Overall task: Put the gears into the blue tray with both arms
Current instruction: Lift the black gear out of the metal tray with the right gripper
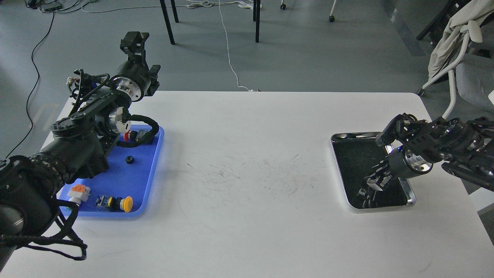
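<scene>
The blue tray [142, 181] lies at the table's left. One tiny black gear [130, 159] rests in its middle, clear of both arms. My left gripper [134, 39] is raised high beyond the tray's far end, pointing away; its fingers cannot be told apart. My right gripper [375, 182] reaches down into the silver tray [353, 136] at the right, close to its dark floor. Its fingers blend with the dark reflection, so whether they are shut or hold anything cannot be told. No other gear shows.
The blue tray also holds a black push-button with a red end [129, 135], a yellow-headed push-button [115, 203] and a white and orange connector [79, 192]. My left arm's cables hang over the tray's left side. A chair [459, 58] stands beyond the right corner.
</scene>
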Robot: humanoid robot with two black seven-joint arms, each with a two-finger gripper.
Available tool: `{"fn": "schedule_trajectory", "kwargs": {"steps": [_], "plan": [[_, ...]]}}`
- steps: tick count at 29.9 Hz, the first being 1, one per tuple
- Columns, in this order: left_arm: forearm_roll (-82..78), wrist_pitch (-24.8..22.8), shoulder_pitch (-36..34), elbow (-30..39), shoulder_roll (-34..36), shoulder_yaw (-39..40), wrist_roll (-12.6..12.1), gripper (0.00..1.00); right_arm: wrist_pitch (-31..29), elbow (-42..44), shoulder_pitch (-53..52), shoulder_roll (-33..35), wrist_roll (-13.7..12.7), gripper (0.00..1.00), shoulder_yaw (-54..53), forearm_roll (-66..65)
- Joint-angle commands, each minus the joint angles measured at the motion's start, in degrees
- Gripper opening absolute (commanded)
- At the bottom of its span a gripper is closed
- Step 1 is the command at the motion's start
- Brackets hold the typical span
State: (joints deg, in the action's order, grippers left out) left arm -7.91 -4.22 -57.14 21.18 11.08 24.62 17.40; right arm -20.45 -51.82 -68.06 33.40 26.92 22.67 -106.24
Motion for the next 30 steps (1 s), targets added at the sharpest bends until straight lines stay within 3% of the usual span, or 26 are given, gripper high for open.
{"fn": "schedule_trajectory", "kwargs": {"steps": [1, 12, 25, 30], "plan": [[0.0, 0.0, 0.0, 0.0, 0.1, 0.0, -0.1, 0.97, 0.0, -0.1, 0.2, 0.0, 0.2, 0.29, 0.1, -0.4], [-0.1, 0.0, 0.0, 0.0, 0.2, -0.1, -0.1, 0.97, 0.1, -0.3, -0.1, -0.1, 0.4, 0.03, 1.4, -0.5], [-0.1, 0.0, -0.1, 0.0, 0.2, -0.2, -0.2, 0.97, 0.6, 0.1, -8.3, -0.4, 0.4, 0.01, 0.8, -0.4], [0.0, -0.1, -0.1, 0.0, 1.2, -0.2, -0.2, 0.97, 3.9, 0.8, -10.3, -3.0, -0.2, 0.01, 0.0, -0.5]]}}
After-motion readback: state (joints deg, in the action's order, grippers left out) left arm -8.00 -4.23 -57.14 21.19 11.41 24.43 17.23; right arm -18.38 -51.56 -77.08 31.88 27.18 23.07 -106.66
